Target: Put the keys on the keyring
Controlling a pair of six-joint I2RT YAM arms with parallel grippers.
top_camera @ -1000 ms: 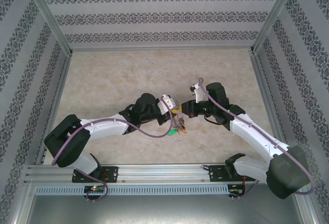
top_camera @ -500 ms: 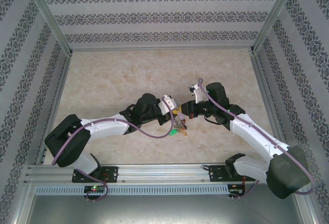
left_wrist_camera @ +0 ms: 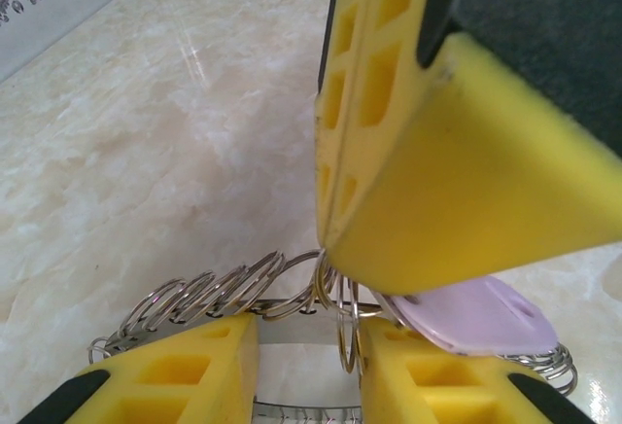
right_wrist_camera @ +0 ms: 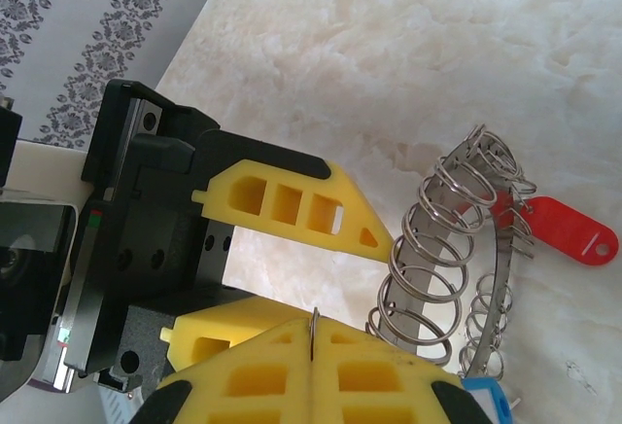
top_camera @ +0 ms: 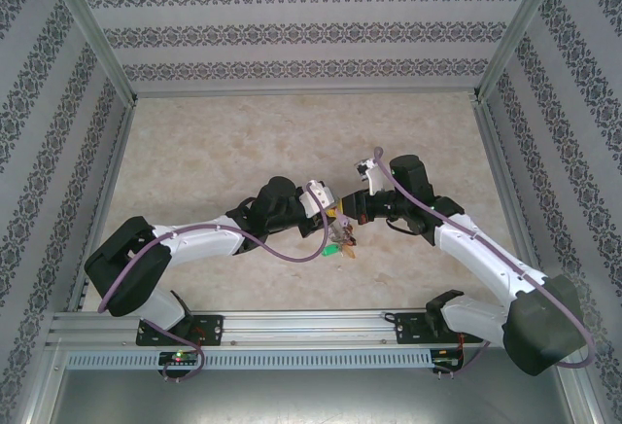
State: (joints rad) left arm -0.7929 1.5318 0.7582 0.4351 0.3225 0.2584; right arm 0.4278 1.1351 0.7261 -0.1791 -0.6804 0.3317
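Left wrist view: the left gripper (left_wrist_camera: 307, 351) is sitting at the bottom edge with its jaws narrowly parted, and a thin loop is standing in the gap. The right gripper (left_wrist_camera: 335, 229) is reaching down from the upper right and pinching a small loop of the keyring (left_wrist_camera: 209, 293) at lower centre. A lilac key (left_wrist_camera: 476, 312) is lying at lower right. In the right wrist view a red key (right_wrist_camera: 569, 234) is hanging from the ring at the right edge.

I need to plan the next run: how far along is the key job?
Still under way: the red key appears to hang from the keyring. In hand: the right gripper is shut on a small loop, the lilac key beside it; the left gripper, jaws apart, straddles the rim. Left: I cannot tell whether the lilac key is threaded, and a blue key is mostly cut off.
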